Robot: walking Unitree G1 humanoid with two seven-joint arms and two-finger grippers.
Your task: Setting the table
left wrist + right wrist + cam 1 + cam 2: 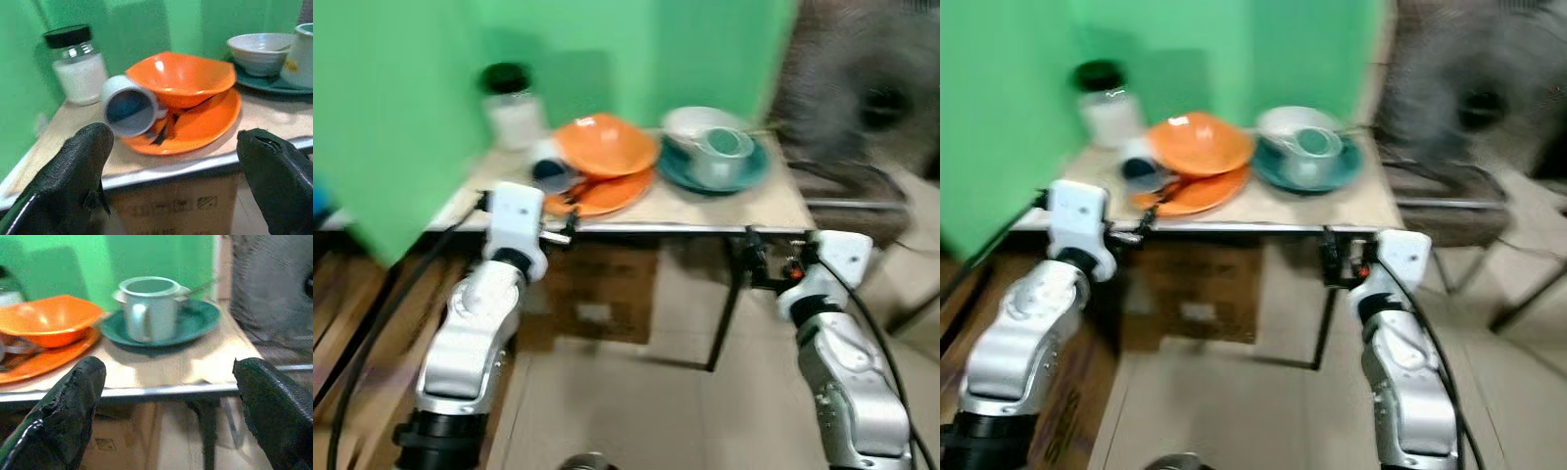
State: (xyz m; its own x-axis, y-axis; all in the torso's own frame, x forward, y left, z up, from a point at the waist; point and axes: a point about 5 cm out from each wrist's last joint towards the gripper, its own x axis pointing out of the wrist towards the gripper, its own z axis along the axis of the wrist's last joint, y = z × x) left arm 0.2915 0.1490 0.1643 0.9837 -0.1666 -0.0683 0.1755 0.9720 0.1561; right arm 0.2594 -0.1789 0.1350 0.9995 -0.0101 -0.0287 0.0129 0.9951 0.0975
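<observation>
Two silver jointed arms with white wrist blocks, trailing black cables, each gripper's fingers (pixel 83 176) black and rough-textured.

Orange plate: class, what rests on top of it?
On the orange plate sits an orange bowl, with a cup tipped on its side beside it. Dark cutlery-like pieces poke out underneath; the bowl covers the rest.

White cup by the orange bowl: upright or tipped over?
Tipped. The white cup lies on its side on the orange plate, against the orange bowl, its open mouth facing the left gripper.
</observation>
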